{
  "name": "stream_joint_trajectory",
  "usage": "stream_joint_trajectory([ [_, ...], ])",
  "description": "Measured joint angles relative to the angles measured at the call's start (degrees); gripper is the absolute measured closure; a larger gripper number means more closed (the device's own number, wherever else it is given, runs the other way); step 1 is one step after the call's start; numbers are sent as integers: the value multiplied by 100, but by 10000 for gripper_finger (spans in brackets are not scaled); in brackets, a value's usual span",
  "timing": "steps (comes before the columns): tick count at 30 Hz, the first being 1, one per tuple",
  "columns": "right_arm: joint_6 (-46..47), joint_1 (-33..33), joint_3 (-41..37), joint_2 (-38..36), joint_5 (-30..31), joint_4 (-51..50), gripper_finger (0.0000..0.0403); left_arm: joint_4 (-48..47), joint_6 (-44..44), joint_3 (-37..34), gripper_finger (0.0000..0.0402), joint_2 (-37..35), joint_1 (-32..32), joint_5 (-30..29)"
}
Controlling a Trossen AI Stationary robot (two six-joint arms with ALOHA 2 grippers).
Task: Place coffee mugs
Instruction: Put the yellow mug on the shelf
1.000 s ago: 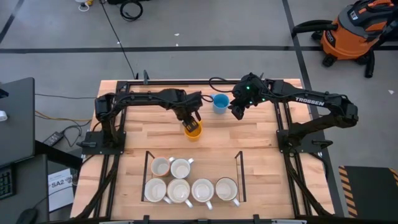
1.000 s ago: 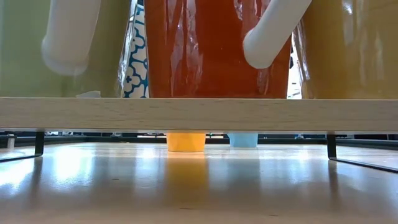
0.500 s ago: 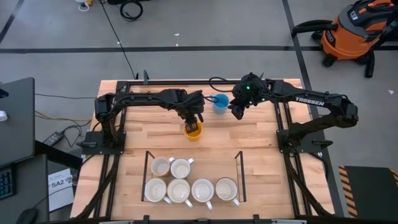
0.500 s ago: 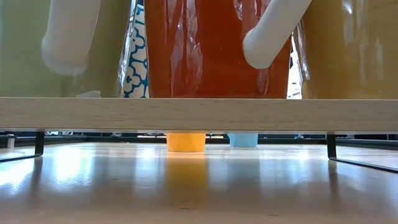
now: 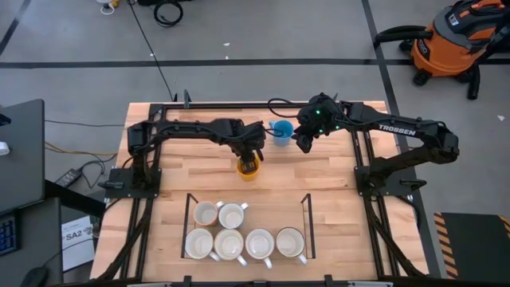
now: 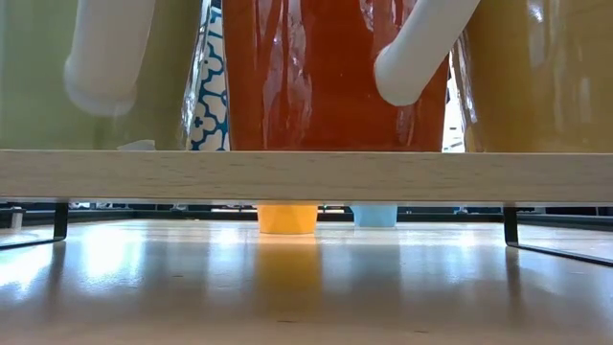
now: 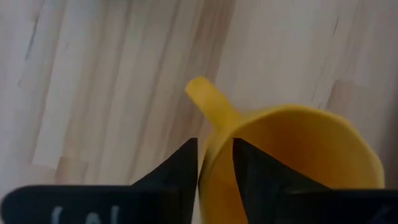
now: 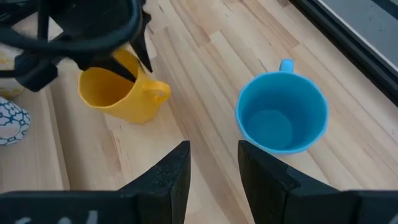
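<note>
While the orange-yellow ceramic mug stands upright on the wooden table, toward its far edge, its rim wall is straddled by the left gripper, one finger outside and one inside; whether the jaws are clenched on it cannot be told. The blue ceramic mug is seen just beside, nearer the far edge, with the right gripper close by, jaws released. Six mugs with white insides are set in a black wire rack by the near edge.
</note>
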Motion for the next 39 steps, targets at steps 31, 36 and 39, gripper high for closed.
stream_joint_trajectory([
  [31, 0, 0, 0, 0, 0, 22, 264, -838, -448, 1884, 379, -3, -763, 520],
  [36, 0, 0, 0, 0, 0, 23, 264, -989, -450, 2231, 379, -5, -1126, 540],
  [39, 0, 0, 0, 0, 0, 25, 264, -1010, -446, 2234, 379, -5, -1367, 532],
])
